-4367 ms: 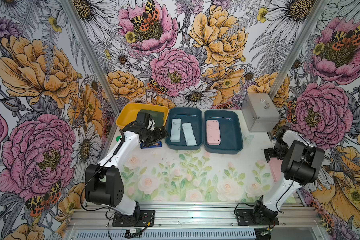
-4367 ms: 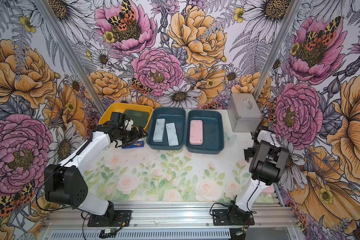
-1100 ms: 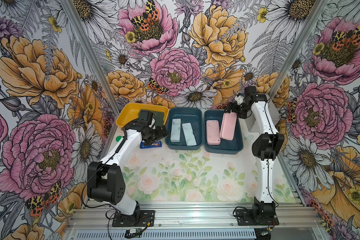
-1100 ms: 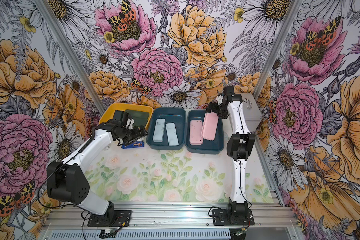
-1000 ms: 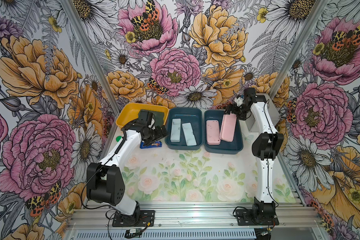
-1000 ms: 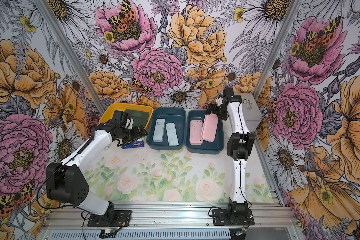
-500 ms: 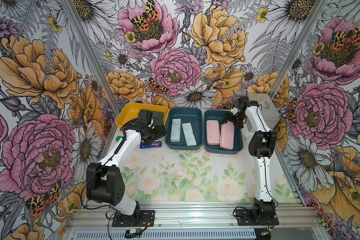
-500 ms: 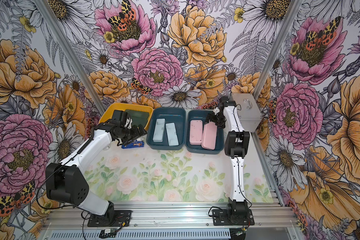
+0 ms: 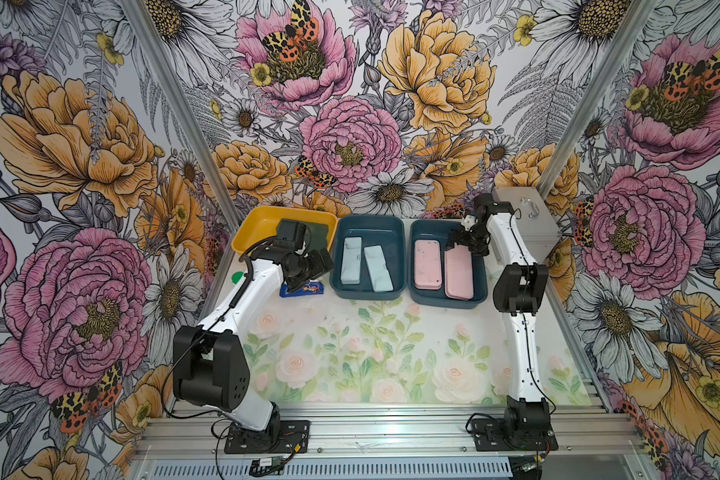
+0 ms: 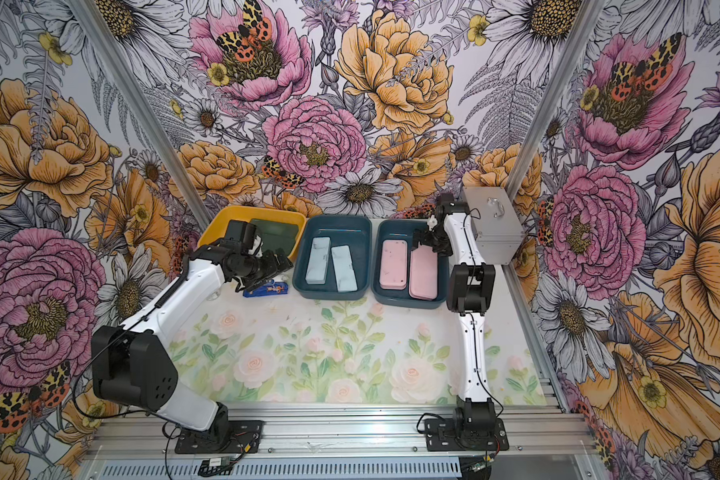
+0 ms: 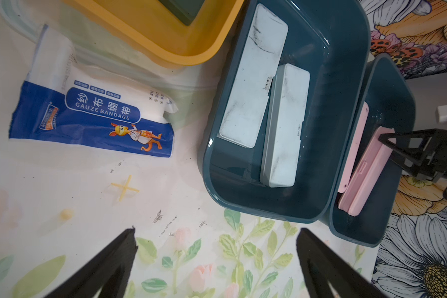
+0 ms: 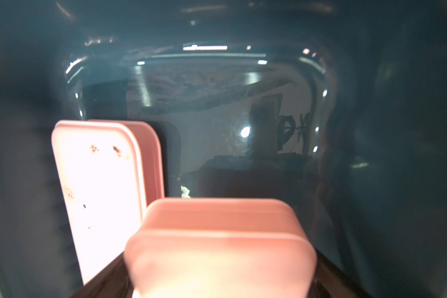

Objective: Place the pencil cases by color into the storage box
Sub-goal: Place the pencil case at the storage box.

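Two pink pencil cases [image 9: 427, 264] [image 9: 459, 274] lie side by side in the right teal storage box [image 9: 481, 286]. My right gripper [image 9: 466, 243] is at the far end of the outer one [image 12: 217, 245], a finger on each side of it; whether they press on it does not show. Two pale blue cases [image 9: 351, 259] [image 9: 378, 268] rest in the middle teal box [image 9: 395, 232]. A dark green case [image 9: 321, 232] lies in the yellow box [image 9: 258, 224], partly hidden by my left wrist. My left gripper [image 11: 214, 237] hangs open over the table, holding nothing.
A blue and white gauze bandage packet [image 11: 88, 113] lies on the table in front of the yellow box. A grey metal case [image 9: 524, 220] stands at the back right, close behind my right arm. The floral mat [image 9: 371, 357] stretches to the front rail.
My right arm has brought the second pink case from the right side of the table into the right teal box, where it lies beside the first. The left arm has hardly moved.
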`<state>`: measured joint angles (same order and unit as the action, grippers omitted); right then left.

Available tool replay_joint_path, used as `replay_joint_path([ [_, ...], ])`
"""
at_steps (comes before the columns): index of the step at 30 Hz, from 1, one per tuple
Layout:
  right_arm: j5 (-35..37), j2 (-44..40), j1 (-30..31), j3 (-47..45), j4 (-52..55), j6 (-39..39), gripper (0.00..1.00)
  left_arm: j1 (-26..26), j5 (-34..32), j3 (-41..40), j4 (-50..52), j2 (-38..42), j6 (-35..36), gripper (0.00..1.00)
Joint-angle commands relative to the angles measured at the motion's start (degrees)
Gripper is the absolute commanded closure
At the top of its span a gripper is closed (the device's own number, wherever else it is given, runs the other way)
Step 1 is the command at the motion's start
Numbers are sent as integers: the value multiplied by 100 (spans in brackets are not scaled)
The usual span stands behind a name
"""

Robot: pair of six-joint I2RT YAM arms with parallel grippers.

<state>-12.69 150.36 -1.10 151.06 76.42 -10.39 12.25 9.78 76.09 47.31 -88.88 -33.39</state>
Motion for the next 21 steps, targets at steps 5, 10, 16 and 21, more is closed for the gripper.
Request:
replay_joint_path([
  [5, 1126, -457, 162, 232, -366, 231, 1, 110, -187, 6, -46, 241, -112, 1],
  [10, 1197, -606, 301, 288, -408, 311, 1, 111, -146, -177, -45, 495, -104, 1],
  [16, 1465, -1182, 693, -144, -683, 321, 1, 54, 24, -482, -41, 964, -11, 1],
  [21, 1572, -2384, 1084, -1920, -1516, 217, 1, 24, -85, -774, -46, 1601, 343, 1],
])
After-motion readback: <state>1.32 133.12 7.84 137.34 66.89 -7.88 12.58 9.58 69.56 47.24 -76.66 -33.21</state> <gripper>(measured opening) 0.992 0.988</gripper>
